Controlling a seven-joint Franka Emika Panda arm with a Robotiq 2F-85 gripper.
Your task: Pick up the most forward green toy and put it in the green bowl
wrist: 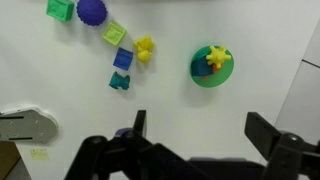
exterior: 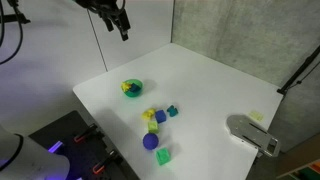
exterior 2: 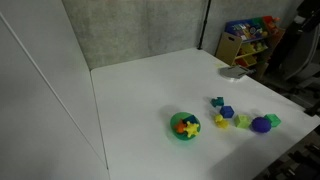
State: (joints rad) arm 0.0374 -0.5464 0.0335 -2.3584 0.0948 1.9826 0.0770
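The tiny dark teal-green block (wrist: 119, 82) lies on the white table, next to a small blue cube (wrist: 123, 59). It also shows in both exterior views (exterior: 172, 111) (exterior 2: 217, 102). The green bowl (wrist: 197, 76) stands apart from the toy cluster and holds a yellow star and another small toy. The bowl shows in both exterior views (exterior: 124, 90) (exterior 2: 176, 133). My gripper (wrist: 200, 130) is open and empty. It hangs high above the table (exterior: 122, 25), well away from the block and the bowl.
Other toys lie by the block: a yellow piece (wrist: 145, 48), a yellow-green piece (wrist: 114, 33), a purple ball (wrist: 91, 11) and a light-green cube (wrist: 59, 10). A grey device (wrist: 28, 125) sits near the table edge (exterior: 255, 135). A toy shelf (exterior 2: 250, 40) stands beyond the table.
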